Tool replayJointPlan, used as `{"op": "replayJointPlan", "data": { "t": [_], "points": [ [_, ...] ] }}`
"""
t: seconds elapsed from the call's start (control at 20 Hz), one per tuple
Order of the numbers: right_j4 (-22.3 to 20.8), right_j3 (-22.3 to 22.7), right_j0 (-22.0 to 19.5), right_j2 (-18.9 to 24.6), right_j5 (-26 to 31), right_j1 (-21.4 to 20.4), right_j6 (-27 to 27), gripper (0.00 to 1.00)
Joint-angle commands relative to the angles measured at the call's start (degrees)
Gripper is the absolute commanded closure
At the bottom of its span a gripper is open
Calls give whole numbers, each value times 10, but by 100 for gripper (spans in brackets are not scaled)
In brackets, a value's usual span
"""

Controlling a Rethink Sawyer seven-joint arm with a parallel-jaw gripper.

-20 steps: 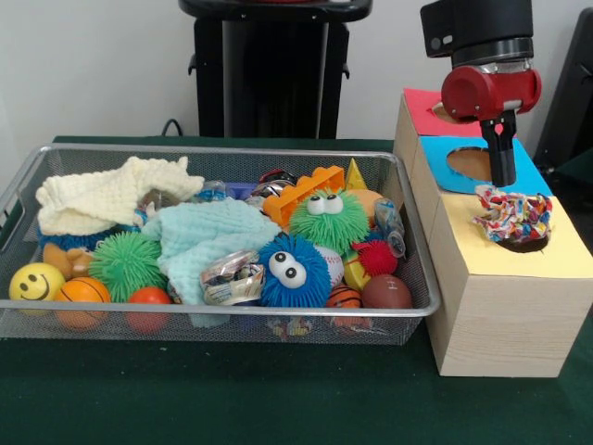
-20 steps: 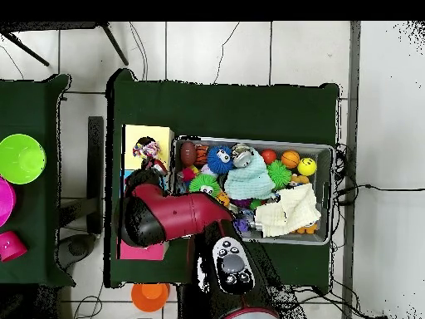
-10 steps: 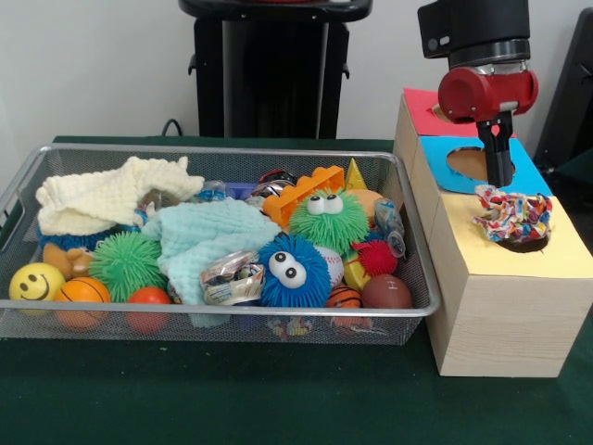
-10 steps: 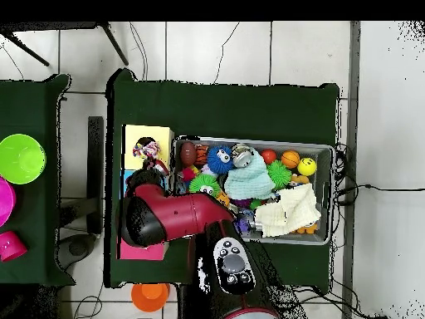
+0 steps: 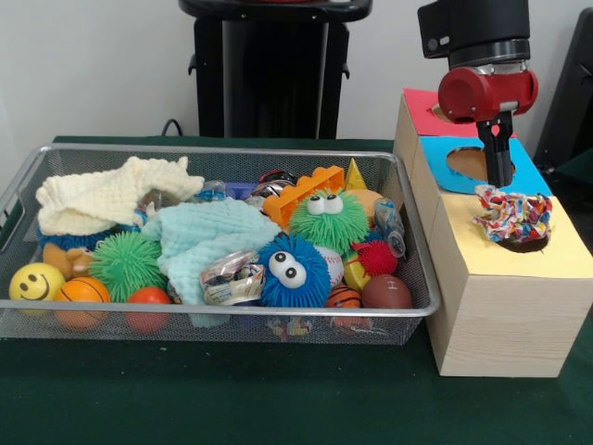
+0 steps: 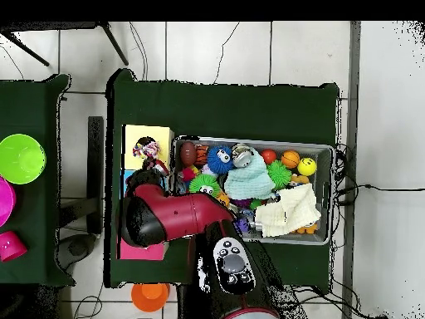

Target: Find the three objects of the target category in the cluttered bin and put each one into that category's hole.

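Observation:
The wire mesh bin (image 5: 213,148) holds a pile of toys; it also shows in the overhead view (image 6: 332,166). One print cloth bundle (image 5: 512,215) lies on the yellow-ringed hole (image 5: 530,246) of the pale wooden box, covering most of it; it also shows in the overhead view (image 6: 148,150). My gripper (image 5: 501,178) hangs at a slant with its tip just above the bundle's far edge. In the overhead view the red arm (image 6: 166,218) covers the gripper. I see no other such bundle for sure in the bin.
The blue-ringed hole (image 5: 468,162) and red-ringed hole (image 5: 435,113) lie behind the yellow one. The bin holds a cream cloth (image 5: 102,197), a mint cloth (image 5: 208,236), fuzzy blue (image 5: 292,271) and green (image 5: 329,221) creatures, balls, and a crumpled pale printed bundle (image 5: 232,278).
My gripper still hangs just above the bundle. The bundle stays on the yellow-ringed hole.

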Motion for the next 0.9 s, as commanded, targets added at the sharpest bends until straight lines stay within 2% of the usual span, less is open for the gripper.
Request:
{"op": "replayJointPlan", "data": {
  "t": [0.05,0.2,0.35,0.9],
  "points": [
    [-12,-24,-8,15,-30,4,106,100],
    [-9,-27,-13,28,-18,6,104,100],
    [-5,-34,-5,23,-15,8,104,100],
    [-11,-39,-10,34,-31,26,104,100]
  ]
}}
